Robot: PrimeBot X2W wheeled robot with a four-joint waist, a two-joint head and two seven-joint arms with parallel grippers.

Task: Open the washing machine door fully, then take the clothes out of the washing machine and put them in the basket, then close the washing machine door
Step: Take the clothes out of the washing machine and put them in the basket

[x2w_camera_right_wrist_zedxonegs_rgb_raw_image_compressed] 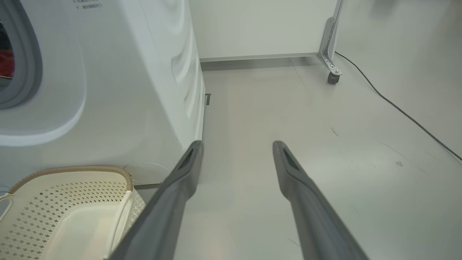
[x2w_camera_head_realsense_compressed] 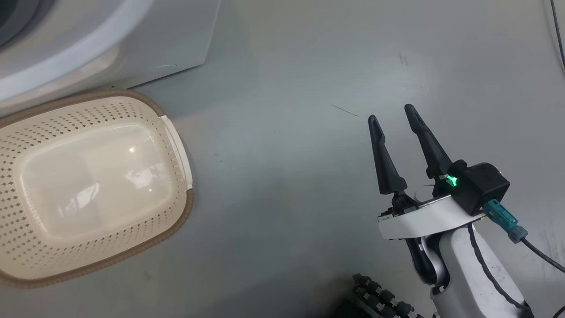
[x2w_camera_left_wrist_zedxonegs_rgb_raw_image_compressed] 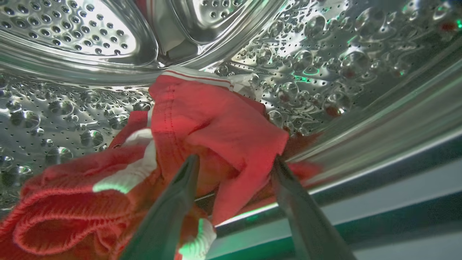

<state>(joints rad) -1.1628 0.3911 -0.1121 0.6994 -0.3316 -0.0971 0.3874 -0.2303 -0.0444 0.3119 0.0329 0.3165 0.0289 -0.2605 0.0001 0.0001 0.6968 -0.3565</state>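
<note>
While deep in the drum (x2w_camera_left_wrist_zedxonegs_rgb_raw_image_compressed: 325,72), straddles a fold of clothes (x2w_camera_left_wrist_zedxonegs_rgb_raw_image_compressed: 202,119) at 12 o'clock with left gripper (x2w_camera_left_wrist_zedxonegs_rgb_raw_image_compressed: 235,159) spread wide, nothing pinched; right gripper (x2w_camera_head_realsense_compressed: 390,111) likewise open, idle above floor (x2w_camera_head_realsense_compressed: 287,154); basket (x2w_camera_head_realsense_compressed: 190,204) empty at its 9 o'clock.
</note>
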